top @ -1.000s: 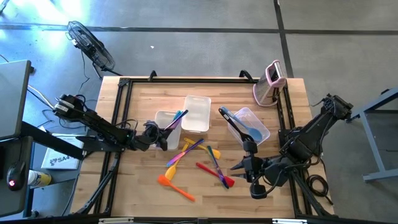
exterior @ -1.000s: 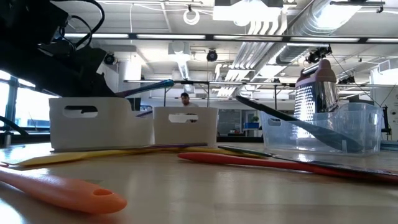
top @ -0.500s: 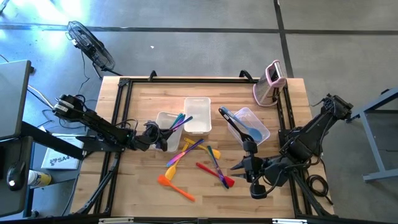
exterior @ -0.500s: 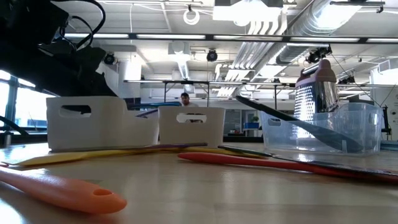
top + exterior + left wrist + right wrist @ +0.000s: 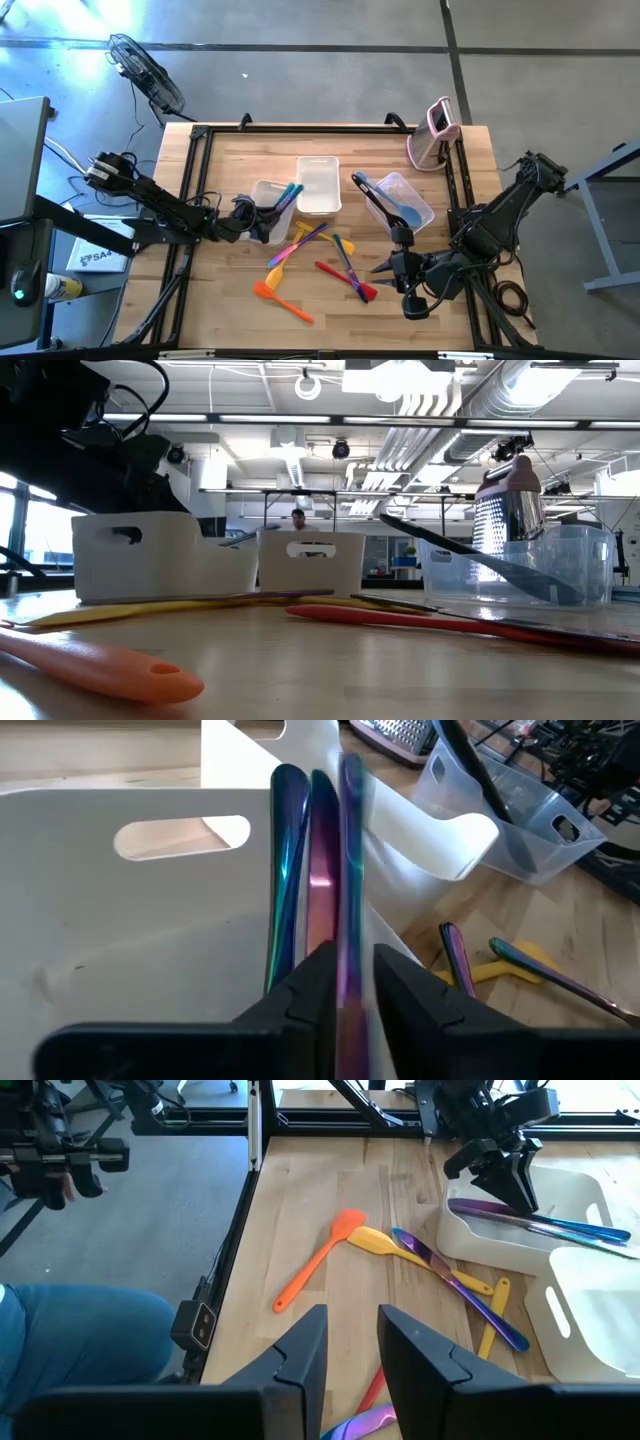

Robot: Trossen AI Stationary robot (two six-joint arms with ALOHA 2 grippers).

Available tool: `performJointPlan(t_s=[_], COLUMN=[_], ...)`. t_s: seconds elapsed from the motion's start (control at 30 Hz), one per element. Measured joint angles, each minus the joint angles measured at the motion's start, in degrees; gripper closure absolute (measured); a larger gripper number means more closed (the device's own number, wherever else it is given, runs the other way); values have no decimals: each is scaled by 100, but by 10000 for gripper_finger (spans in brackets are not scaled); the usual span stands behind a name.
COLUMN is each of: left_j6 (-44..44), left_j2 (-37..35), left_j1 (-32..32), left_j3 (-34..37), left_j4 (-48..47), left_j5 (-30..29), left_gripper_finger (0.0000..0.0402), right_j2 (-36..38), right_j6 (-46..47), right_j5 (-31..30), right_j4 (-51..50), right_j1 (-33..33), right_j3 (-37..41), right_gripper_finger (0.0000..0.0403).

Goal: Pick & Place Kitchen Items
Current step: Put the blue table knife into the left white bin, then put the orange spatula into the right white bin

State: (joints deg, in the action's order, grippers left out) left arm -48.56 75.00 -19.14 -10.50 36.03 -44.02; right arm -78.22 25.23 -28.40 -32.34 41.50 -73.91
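Three shiny utensils, teal [image 5: 287, 870], pink [image 5: 320, 870] and purple [image 5: 350, 850], lie in the left white tub [image 5: 266, 196], their handles leaning on its rim. My left gripper [image 5: 355, 982] reaches in at the tub's near left side [image 5: 260, 218]. It is open, one finger on either side of the purple handle, a sliver apart from it. Orange [image 5: 280, 298], yellow [image 5: 285, 250], purple [image 5: 312, 232] and red [image 5: 345, 278] utensils lie loose on the table. My right gripper [image 5: 385, 265] hovers open over them, with nothing between its fingers [image 5: 352, 1350].
A second white tub [image 5: 318, 185] stands right of the first. A clear tub [image 5: 415, 200] holds a black utensil [image 5: 372, 195] and a light blue one [image 5: 406, 213]. A pink-and-white grater [image 5: 437, 130] stands at the far right. A black frame [image 5: 196, 180] rims the table.
The teal handle that stuck up above the left tub's rim has sunk and now lies low across the rim. Both white tubs have slid a little toward the table's right edge. Both arms have stayed in place.
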Motion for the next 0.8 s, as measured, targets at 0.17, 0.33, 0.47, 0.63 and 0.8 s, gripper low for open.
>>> performJointPlan(t_s=[0.17,0.33,0.47,0.63,0.8], left_j6=[12,234,376,415,248], left_j2=[1,7,-9,-15,-17], left_j1=[0,-2,-1,0,0], left_j3=[0,7,29,24,22], left_j4=[0,30,161,277,245], left_j5=[8,-176,-632,-1144,-1522], left_gripper_finger=[271,230,224,224,225], right_j2=[0,0,0,0,0], right_j6=[0,0,0,0,0], right_j5=[1,0,0,2,1], right_j4=[-2,-8,-8,-28,-41], right_j1=[2,2,1,1,1], right_j3=[0,0,0,0,0], right_gripper_finger=[319,319,319,319,319])
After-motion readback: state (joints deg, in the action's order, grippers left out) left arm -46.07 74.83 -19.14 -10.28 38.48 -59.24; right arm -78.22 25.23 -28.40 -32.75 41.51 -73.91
